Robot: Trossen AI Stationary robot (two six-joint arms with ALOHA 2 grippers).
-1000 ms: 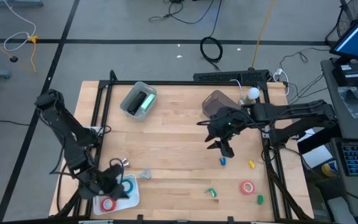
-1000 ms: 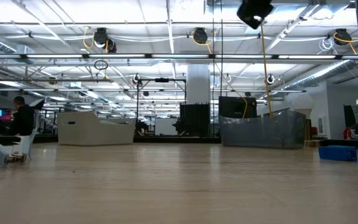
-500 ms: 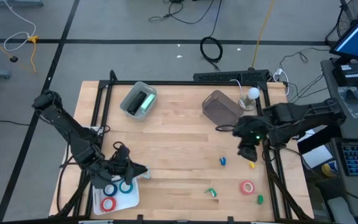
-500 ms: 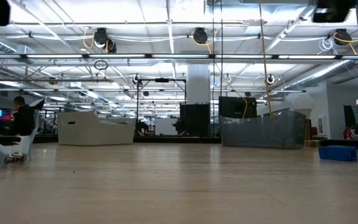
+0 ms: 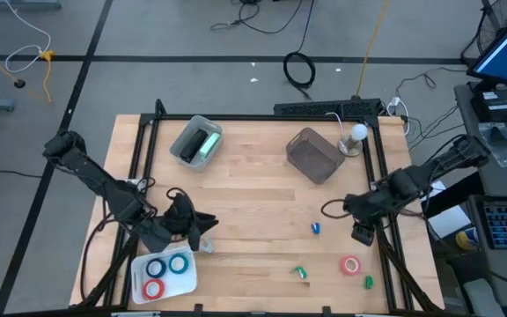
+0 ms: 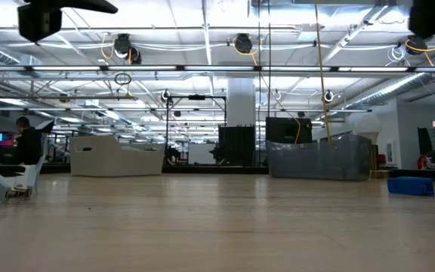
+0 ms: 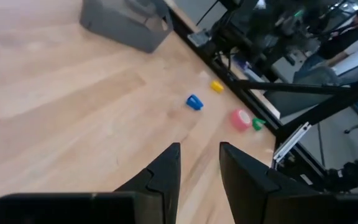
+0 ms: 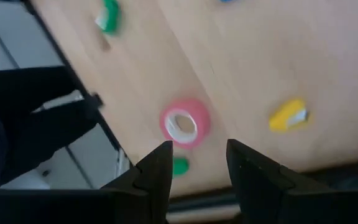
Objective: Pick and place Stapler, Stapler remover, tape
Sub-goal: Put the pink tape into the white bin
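Near the worktop's front-left corner, a clear tray (image 5: pixel 192 280) already holds three tape rolls: two blue rolls (image 5: pixel 167 265) and a red roll (image 5: pixel 153 288). Just beyond it, the left gripper (image 5: pixel 202 231) hovers, fingers parted and empty. Toward the back edge, a clear bin (image 5: pixel 181 141) contains a green stapler (image 5: pixel 204 144), while a dark bin (image 5: pixel 313 155) appears empty. At the right edge, the right gripper (image 5: pixel 360 233) hangs parted, grasping nothing, near the last red roll (image 5: pixel 350 265). Small blue (image 5: pixel 316 228), yellow (image 8: pixel 288 116) and green pieces (image 5: pixel 300 273) lie loose; sorting seems roughly half done.
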